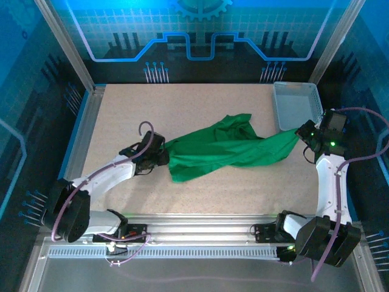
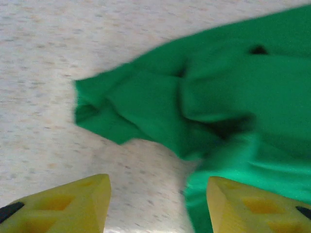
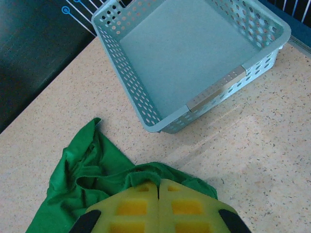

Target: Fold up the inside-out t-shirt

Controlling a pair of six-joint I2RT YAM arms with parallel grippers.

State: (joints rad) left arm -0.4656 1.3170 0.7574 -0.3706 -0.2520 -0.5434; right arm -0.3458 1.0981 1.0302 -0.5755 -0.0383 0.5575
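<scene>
The inside-out t-shirt [image 1: 225, 149] is a bright green bunched strip of cloth stretched across the middle of the table. My left gripper [image 1: 163, 157] is at its left end. In the left wrist view this gripper [image 2: 158, 182] stands open, with bare table between the yellow fingers and the right finger [image 2: 243, 204] over the t-shirt's [image 2: 218, 97] edge. My right gripper [image 1: 299, 135] is at the shirt's right end. Seen from the right wrist, that gripper [image 3: 159, 183] is shut, and a fold of the t-shirt [image 3: 87, 170] is pinched at its tips.
A pale mesh basket [image 1: 296, 84] sits at the back right corner, just beyond my right gripper; its perforated wall [image 3: 129, 77] is close to the shirt's end. Metal frame rails border the table on the left and near sides.
</scene>
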